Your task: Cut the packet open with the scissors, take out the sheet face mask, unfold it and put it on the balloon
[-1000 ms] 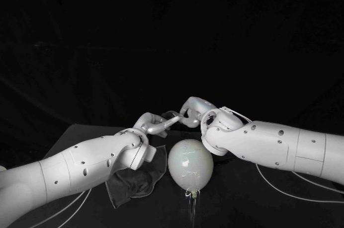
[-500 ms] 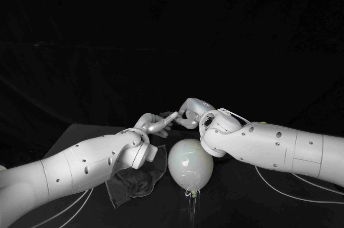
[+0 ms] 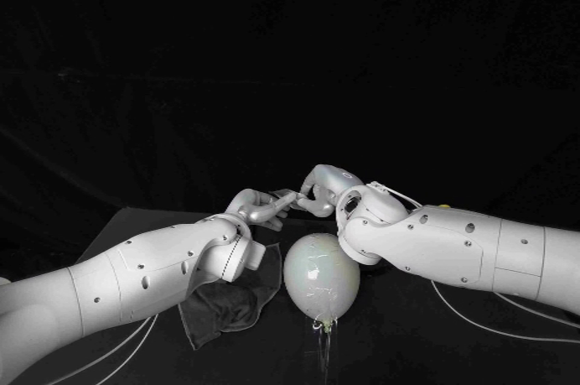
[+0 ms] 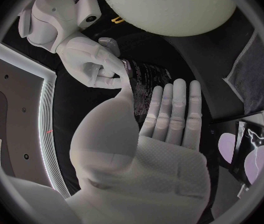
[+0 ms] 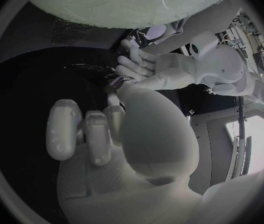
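Note:
The pale balloon (image 3: 320,274) lies on the table between my forearms, its knot toward me; it also shows as balloon (image 4: 169,5) and balloon (image 5: 126,0). Beyond it my two hands meet. A dark, shiny packet with printed text sits between the thumb and fingers of my left hand (image 3: 257,207) (image 4: 163,114). My right hand (image 3: 317,194) (image 4: 93,59) pinches the same packet at its edge. In the right wrist view the packet (image 5: 97,70) hangs between the right hand (image 5: 101,129) and the left hand (image 5: 146,67). Another packet (image 4: 250,149), printed with purple hearts, lies flat beside the left hand.
A grey cloth (image 3: 224,305) (image 4: 259,69) lies on the black table under my left forearm, next to the balloon. White cables (image 3: 484,314) trail across the table under my right arm.
The right arm has shifted slightly left. The left hand's fingers are still part open. Balloon and cloth have not moved.

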